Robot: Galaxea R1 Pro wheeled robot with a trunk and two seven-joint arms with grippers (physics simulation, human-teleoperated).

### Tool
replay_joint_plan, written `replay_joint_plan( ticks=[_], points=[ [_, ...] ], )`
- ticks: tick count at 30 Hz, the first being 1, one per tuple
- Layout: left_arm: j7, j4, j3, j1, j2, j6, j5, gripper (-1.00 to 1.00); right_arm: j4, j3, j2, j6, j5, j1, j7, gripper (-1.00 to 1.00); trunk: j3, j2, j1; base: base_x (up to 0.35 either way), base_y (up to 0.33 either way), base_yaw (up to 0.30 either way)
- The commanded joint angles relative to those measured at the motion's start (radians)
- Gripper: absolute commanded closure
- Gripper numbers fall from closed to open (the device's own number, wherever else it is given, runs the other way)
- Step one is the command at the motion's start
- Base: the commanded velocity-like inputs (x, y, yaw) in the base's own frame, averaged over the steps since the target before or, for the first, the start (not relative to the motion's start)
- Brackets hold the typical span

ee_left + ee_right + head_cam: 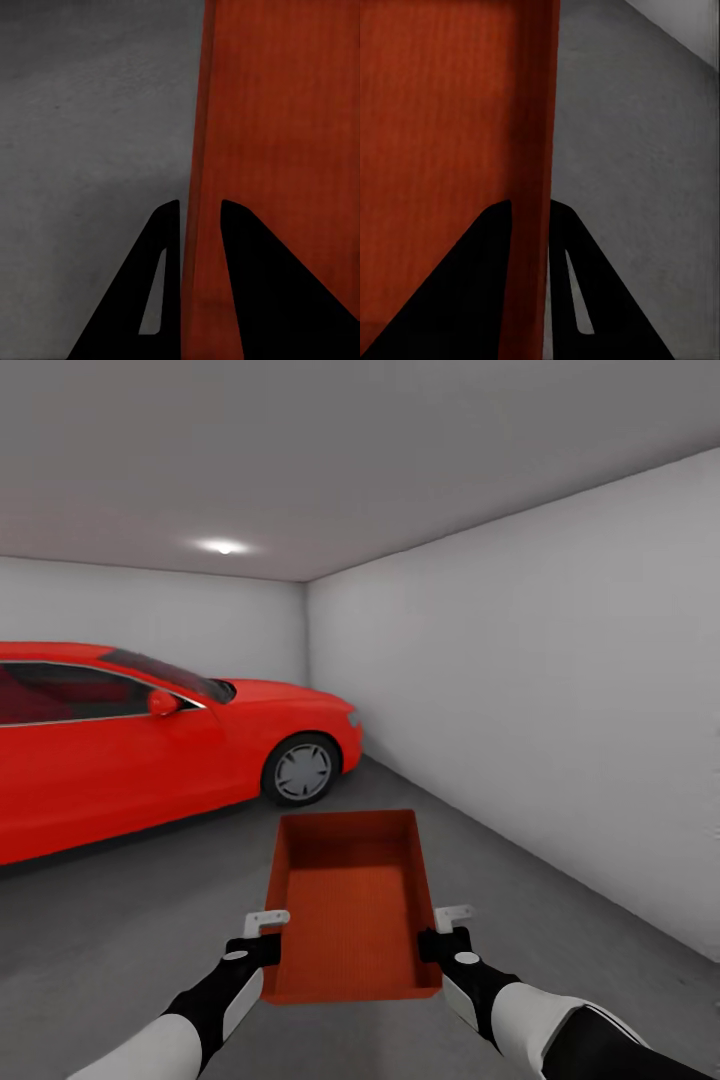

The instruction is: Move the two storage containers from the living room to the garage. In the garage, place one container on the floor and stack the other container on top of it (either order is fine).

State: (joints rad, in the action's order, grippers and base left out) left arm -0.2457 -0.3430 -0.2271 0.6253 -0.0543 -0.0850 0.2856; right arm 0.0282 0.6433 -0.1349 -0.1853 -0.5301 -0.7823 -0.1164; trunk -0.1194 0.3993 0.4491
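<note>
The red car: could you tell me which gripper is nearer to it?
Left. The left gripper grips the container's wall on the side facing the car; the right gripper grips the opposite wall, toward the white side wall.

The floor (420, 800) ahead lay open between the red car (150, 750) at the left and the white wall (560, 740) at the right

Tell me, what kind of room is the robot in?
It looks like a garage. A red car is parked inside on a grey concrete floor, with bare white walls around it. Both grippers hold an orange-red storage container by its side walls.
</note>
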Motion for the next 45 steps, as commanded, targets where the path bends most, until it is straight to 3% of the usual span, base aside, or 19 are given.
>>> replay_joint_plan(
  ticks=[1,45],
  points=[
    [-0.061,-0.005,0.037,0.001,0.004,0.023,-0.016,1.00,0.002,-0.036,-0.001,-0.002,0.001,0.000,0.054,1.00,0.000,0.001,0.001,0.321,0.000,-0.250],
    [-0.061,-0.005,0.037,0.001,0.004,0.022,-0.016,1.00,0.002,-0.036,-0.001,-0.002,0.001,0.000,0.054,1.00,0.000,0.001,0.001,0.321,0.000,-0.250]
  ],
)
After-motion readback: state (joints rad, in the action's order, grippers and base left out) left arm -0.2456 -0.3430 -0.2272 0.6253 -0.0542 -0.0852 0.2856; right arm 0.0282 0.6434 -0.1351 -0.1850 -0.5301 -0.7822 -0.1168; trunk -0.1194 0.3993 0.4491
